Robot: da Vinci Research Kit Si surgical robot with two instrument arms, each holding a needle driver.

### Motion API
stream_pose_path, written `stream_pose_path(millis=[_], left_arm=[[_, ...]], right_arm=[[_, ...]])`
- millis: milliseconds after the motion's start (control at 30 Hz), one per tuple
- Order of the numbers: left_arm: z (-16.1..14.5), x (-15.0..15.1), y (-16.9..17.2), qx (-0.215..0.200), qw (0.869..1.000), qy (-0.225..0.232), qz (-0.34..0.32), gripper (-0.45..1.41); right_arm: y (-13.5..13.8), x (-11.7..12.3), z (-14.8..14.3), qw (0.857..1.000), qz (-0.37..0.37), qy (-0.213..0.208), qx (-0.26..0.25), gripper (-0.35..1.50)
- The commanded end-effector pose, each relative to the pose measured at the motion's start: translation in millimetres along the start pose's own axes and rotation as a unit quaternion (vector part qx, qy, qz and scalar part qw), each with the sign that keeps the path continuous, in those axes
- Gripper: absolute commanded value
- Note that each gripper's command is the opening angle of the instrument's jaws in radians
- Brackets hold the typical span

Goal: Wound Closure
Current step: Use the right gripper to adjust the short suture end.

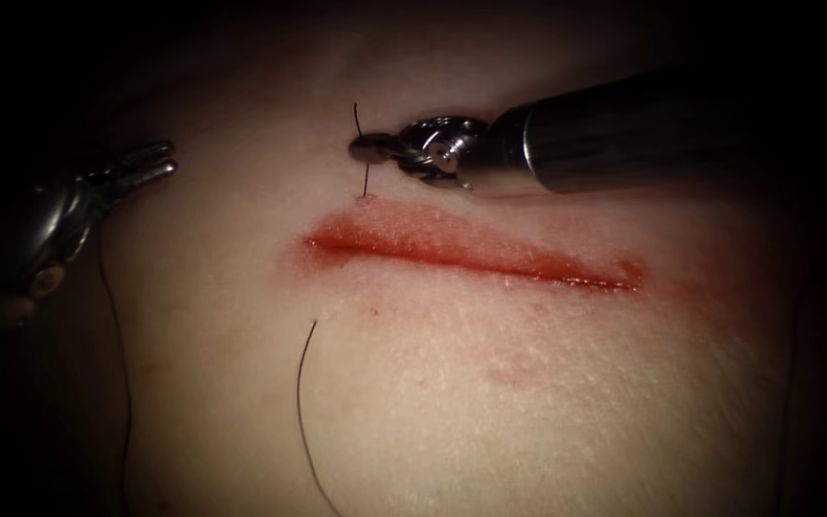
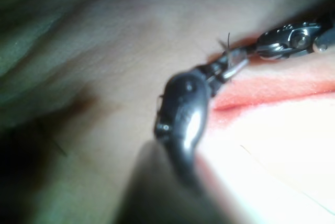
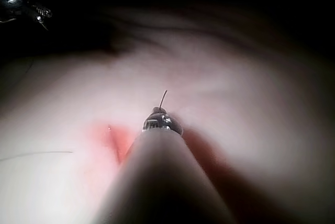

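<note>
The cut (image 1: 471, 257) runs across the tissue (image 1: 547, 383), wet with red fluid. My right tool (image 1: 368, 147) reaches in from the right, jaws shut on the thin dark needle (image 1: 364, 177) about midway along what shows of it. One end of the needle rises above the jaws. The other end is in the tissue just beyond the cut's left end. Thread (image 1: 301, 402) leaves the tissue on the near side of that end and trails down. My left tool (image 1: 157, 161) hovers far to the left, jaws slightly open, holding nothing. The right wrist view has the needle (image 3: 164, 97) rising from the right tool (image 3: 157, 115).
A second strand of thread (image 1: 119, 364) hangs down below the left tool. In the left wrist view the left tool (image 2: 230, 66) lies close in front of the right tool (image 2: 288, 38), beside the red cut (image 2: 272, 90). The left tool (image 3: 29, 7) is also in the right wrist view.
</note>
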Motion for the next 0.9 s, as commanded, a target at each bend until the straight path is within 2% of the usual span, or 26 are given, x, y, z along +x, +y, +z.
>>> stream_pose_path(millis=[33, 667, 900], left_arm=[[0.4, -0.9, -0.1, -0.001, 1.000, 0.001, 0.000, -0.35], [0.4, -0.9, 0.0, -0.001, 1.000, 0.000, 0.001, -0.35], [0.4, -0.9, 0.1, 0.000, 1.000, 0.000, 0.001, -0.35]], right_arm=[[-0.1, 0.5, 0.4, 1.000, 0.003, 0.004, -0.002, -0.35], [1.2, 5.2, -2.7, 1.000, -0.004, 0.024, -0.004, -0.35], [1.5, 6.3, -3.4, 1.000, -0.011, 0.024, -0.004, -0.35]])
